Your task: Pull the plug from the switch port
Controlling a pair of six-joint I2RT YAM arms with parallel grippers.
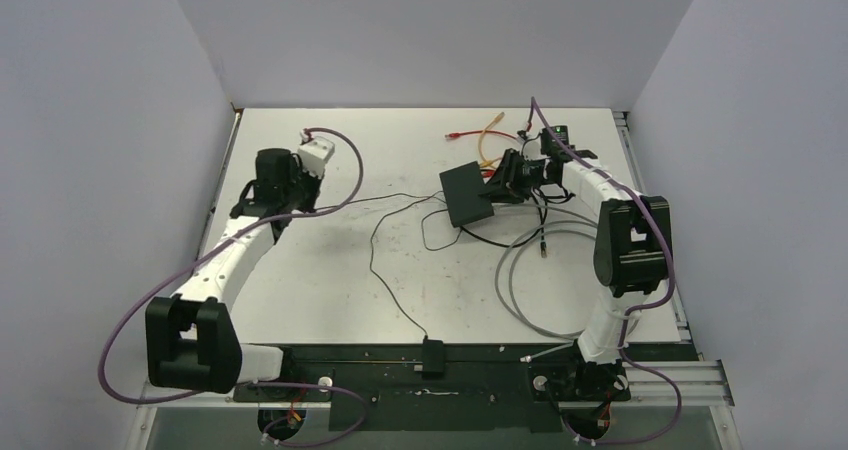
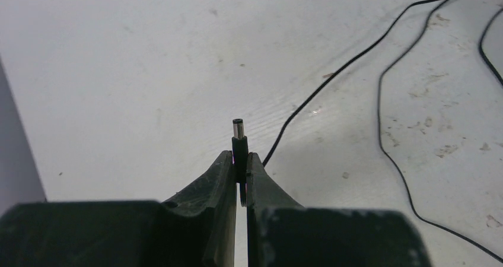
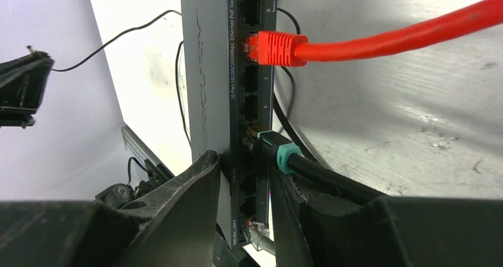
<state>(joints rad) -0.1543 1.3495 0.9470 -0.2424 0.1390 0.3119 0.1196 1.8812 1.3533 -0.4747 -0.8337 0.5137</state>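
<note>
- Left gripper (image 2: 239, 158) is clamped tight on the barrel plug (image 2: 238, 132), whose metal tip pokes up just past the fingertips
- That plug is out of the switch (image 1: 465, 195) and well apart from it, hanging over the left side of the table (image 2: 118, 71)
- Its thin black wire (image 2: 332, 77) trails away across the white top towards the right
- Over on the right, far half of the table, the right gripper (image 3: 245, 166) is pinched narrow on the switch's port edge, one finger (image 3: 196, 184) on the flat top face and the other by the port row
- In the right wrist view the port row runs up the frame, with a red Ethernet plug (image 3: 276, 46) seated in an upper port
- Lower down, a black plug with a teal collar (image 3: 279, 153) sits in its port, its cable lying right beside the right-hand finger
- A clear plug shows at the very bottom of the row, mostly hidden
- From above, a grey cable (image 1: 515, 280) loops on the table near the right arm, and a small black block (image 1: 433, 355) sits at the near edge
</note>
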